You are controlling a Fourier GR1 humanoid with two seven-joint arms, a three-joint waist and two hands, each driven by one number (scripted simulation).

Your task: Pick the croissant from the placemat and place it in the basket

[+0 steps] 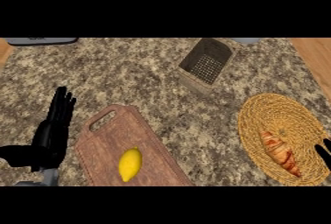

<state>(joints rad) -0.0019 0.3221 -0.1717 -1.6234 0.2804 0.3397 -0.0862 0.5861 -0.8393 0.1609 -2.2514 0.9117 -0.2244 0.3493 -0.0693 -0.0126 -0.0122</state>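
A golden-brown croissant (280, 152) lies on the round woven placemat (262, 113) at the right of the counter. The square mesh basket (205, 63) stands tilted at the back centre, with nothing in it. Only the fingertips of my right hand (323, 151) show at the right edge, just right of the croissant and apart from it. My left hand (51, 131) rests open at the left, fingers straight and pointing up, holding nothing.
A wooden cutting board (110, 135) with a yellow lemon (130, 163) on it lies at the lower centre-left. A grey object (42, 41) sits at the back left edge. Granite counter separates placemat and basket.
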